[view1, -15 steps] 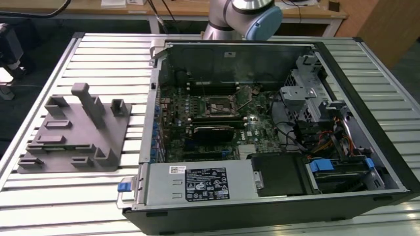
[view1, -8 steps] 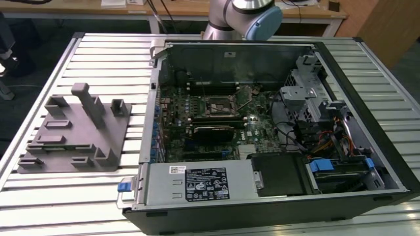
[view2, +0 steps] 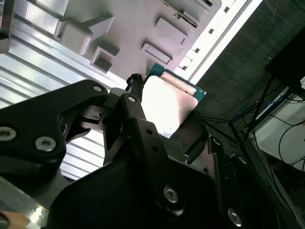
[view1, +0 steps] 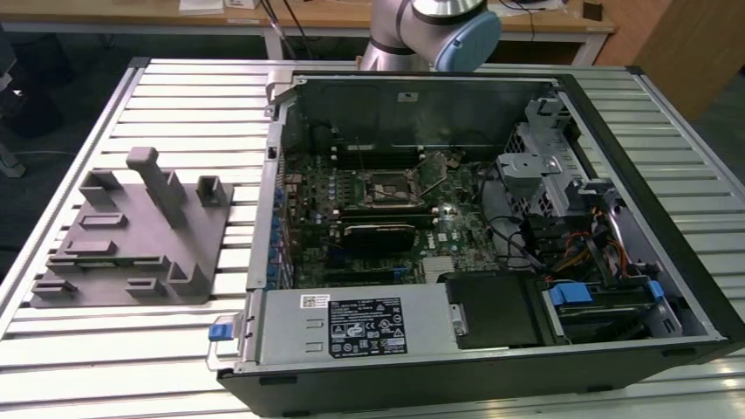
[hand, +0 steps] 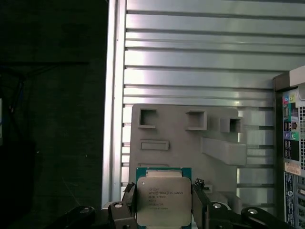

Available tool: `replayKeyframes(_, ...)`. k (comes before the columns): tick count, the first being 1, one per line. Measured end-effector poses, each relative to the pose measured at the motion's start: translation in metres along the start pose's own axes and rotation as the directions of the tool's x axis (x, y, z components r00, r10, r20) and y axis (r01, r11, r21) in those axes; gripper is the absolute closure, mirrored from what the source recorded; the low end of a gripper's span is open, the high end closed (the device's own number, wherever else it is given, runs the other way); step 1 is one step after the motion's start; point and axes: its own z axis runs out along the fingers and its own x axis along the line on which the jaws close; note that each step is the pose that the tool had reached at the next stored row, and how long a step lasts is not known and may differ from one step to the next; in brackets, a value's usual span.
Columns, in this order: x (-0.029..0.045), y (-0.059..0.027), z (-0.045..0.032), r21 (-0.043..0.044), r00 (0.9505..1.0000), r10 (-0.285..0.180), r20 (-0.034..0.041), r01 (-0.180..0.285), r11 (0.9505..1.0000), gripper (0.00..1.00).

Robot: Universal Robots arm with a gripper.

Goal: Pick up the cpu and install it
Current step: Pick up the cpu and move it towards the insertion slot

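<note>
1. The gripper (hand: 163, 190) was clamped on the cpu (hand: 163, 202), one black finger (hand: 199, 191) pressed to each side edge.
2. And there was the chip: a thin square, its pale silvery metal lid with clipped corners sitting on a green board that peeked out as a narrow border.
3. The first wrist view gave the lid face-on, matte, with small dark print across it.
4. The second wrist view caught the cpu (view2: 167, 102) at a slant, lid glaring near-white, framed by bolted black gripper links.
5. The chip hung in the air in front of the grey tray (hand: 181, 143), a dull moulded plastic slab of square pockets and raised blocks.
6. Under the tray lay the table (hand: 190, 62), ribbed bright aluminium slats.
7. The exterior view took in the arm (view1: 437, 30) at the far edge, and the open computer case (view1: 466, 384) beside the tray.
8. Inside it, on the green motherboard (view1: 349, 175), sat the dark metal-rimmed socket (view1: 385, 188).
</note>
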Motion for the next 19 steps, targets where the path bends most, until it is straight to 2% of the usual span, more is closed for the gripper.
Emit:
replayKeyframes(9, -0.0021, 0.0001, -0.0002, 0.0001, 1.0000, 0.000, 0.0011, 0.000, 1.0000, 0.45)
replayKeyframes(19, -0.0256, 0.0004, 0.0006, 0.0000, 1.0000, 0.000, 0.0013, 0.000, 1.0000, 0.45)
